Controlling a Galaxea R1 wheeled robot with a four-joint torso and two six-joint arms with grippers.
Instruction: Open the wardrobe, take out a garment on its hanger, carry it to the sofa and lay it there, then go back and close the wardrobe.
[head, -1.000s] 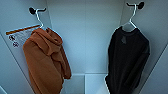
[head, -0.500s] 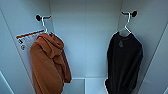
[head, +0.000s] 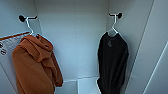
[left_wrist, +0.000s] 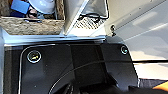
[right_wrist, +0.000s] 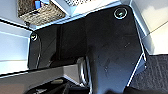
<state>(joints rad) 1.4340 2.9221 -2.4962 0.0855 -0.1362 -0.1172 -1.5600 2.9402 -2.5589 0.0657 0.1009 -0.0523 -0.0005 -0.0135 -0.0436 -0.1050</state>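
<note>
Already the wardrobe stood open in the head view, and its white inside took up the whole picture, so I judge that the opening step was done and the taking of the garment was the step in hand. The garment, a plain black top, hung on a white hanger from a dark hook on the side wall at the picture's right. On the opposite wall hung the rust-orange hooded garment on its own hanger, with a printed label on the wall just beside it. Compared with the pictures from a second ago and half a second ago, the whole scene had shifted a little: both garments sat slightly lower and more to the left, and the hooks came fully into the picture. As everything shifted together, I take this as a move of the camera and not of the clothes; the robot seems to have settled in front of the opening. The wrist views gave the robot's own dark plates, a woven basket and pale panels. I cannot tell whether either end effector was wide or narrow, and so I cannot place the black top relative to either one. Nothing touched its hanger in the head view.
</note>
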